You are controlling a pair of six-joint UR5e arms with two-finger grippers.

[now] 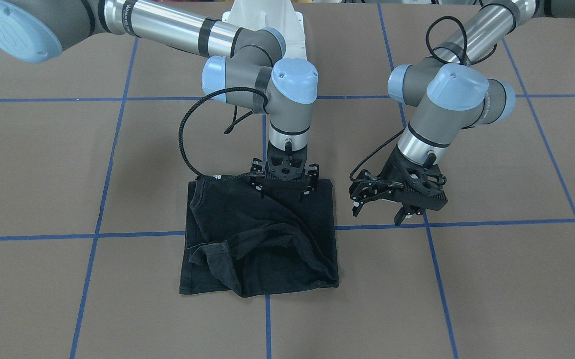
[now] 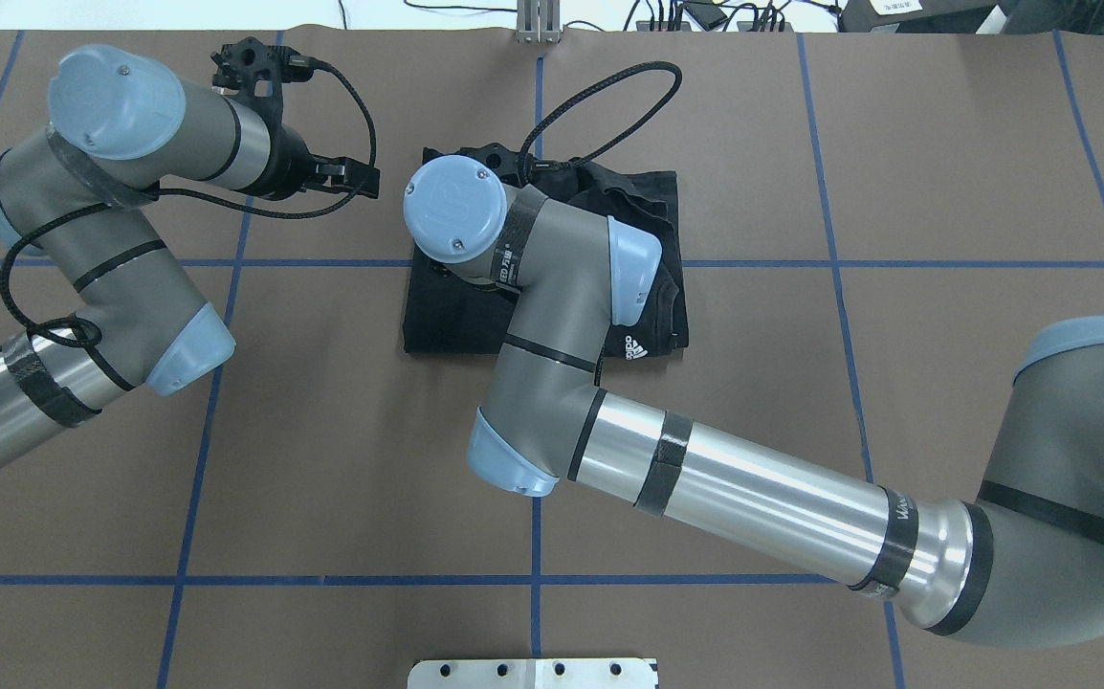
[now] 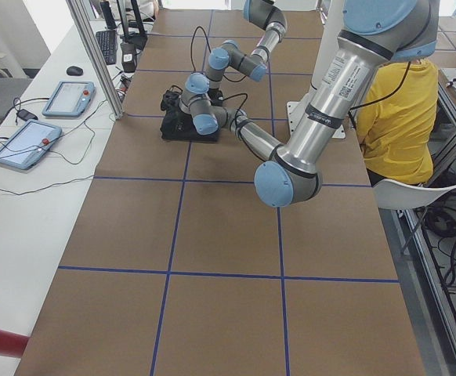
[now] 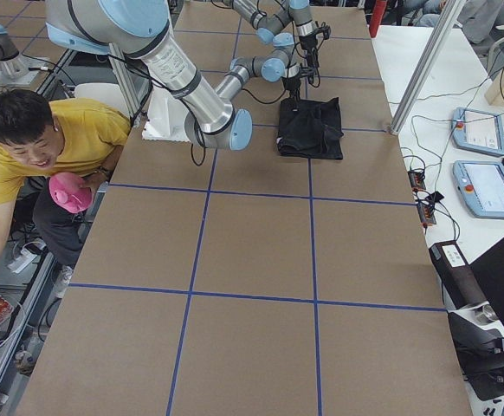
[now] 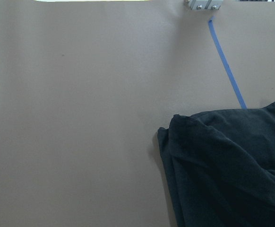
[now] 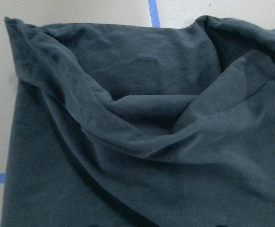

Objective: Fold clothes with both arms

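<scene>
Black and parted, the jaws of the right gripper (image 1: 284, 193) stand over the robot-side edge of the T-shirt (image 1: 267, 249), gripping nothing that I can make out. The left gripper (image 1: 377, 215) hangs just beside the shirt's corner on that same edge, over bare worktop (image 1: 467, 289), its jaws likewise spread and empty.

The shirt lies mid-length on the worktop, nearer the operators' long edge than the robot's. It is already a rough square, with a loose upper layer and a sleeve (image 1: 213, 252) rumpled across it.

It will likely handle as light, limp cloth with no stiffness, its layers sliding over each other and sagging between any two holds. It is best taken by pinching through all layers at the two corners of one edge, one corner per gripper, and lifting level.
</scene>
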